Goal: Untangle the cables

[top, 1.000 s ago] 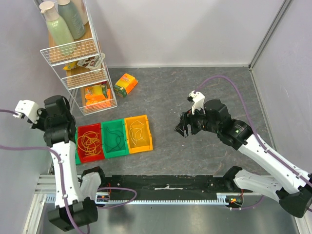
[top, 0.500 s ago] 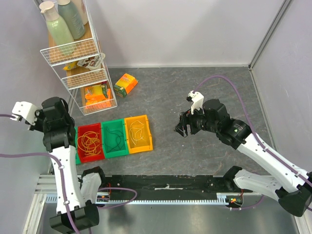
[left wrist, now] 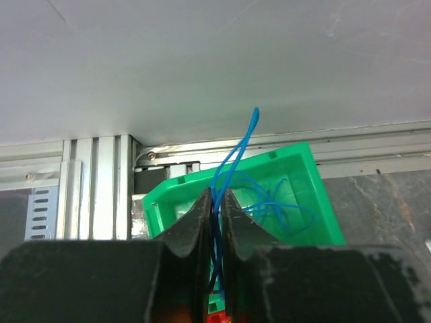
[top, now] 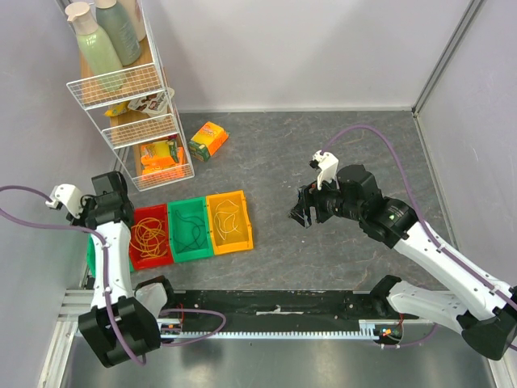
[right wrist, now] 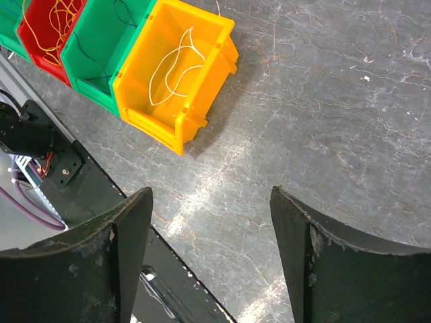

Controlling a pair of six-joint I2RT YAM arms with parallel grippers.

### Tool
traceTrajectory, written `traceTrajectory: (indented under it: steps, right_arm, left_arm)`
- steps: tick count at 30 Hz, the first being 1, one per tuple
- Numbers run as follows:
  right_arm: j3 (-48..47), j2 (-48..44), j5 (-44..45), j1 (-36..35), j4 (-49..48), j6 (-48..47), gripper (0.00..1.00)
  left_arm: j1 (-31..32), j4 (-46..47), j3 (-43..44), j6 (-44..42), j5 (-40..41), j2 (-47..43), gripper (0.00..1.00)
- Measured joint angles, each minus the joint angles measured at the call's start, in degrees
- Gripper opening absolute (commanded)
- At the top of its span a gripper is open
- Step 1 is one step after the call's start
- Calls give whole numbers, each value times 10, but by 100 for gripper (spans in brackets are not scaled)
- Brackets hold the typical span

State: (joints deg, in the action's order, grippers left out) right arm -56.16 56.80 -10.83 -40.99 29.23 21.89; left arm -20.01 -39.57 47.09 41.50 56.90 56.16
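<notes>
The grey surface (top: 347, 137), walled on three sides, lies open at centre and right, where the right pincer (right wrist: 210, 198) hangs with fingers apart. At its near-left corner bins (top: 171, 230) hold cables (top: 148, 237); the left pincer (left wrist: 215, 196) clamps a blue cable (left wrist: 246, 136).

No word, brand, number or sign is coming through legibly in any of the views. The orange and yellow packet (top: 208, 139), lying on the table towards its far left corner just beside the wire rack (top: 121, 86), is showing printed patches that are too small to read. The same is holding for the orange packet (top: 157, 158) in the rack's lowest basket and the brown and white packet (top: 150, 103) in the basket above it. The bottles (top: 102, 45) on the top shelf are showing no label that can be made out.
</notes>
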Motion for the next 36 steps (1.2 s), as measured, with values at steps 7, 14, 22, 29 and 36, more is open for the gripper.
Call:
traceTrajectory:
  steps: [7,14,22,29,36]
  right_arm:
    - [0,11,0,0,0,0,78]
    - [0,21,0,0,0,0,78]
    - [3,21,35,0,1,4,79]
    - [18,-16,233,0,29,45,98]
    - [57,-93,351,0,30,80,98]
  left_arm:
    - [-38,10,-11,14,-32,16,59]
    - [-41,25,-12,19,-67,16,82]
    - [-42,147,-44,-46,-316,-35,95]
    - [127,296,-112,-49,-614,-113,97]
    - [439,376,-109,-66,-661,-109,97]
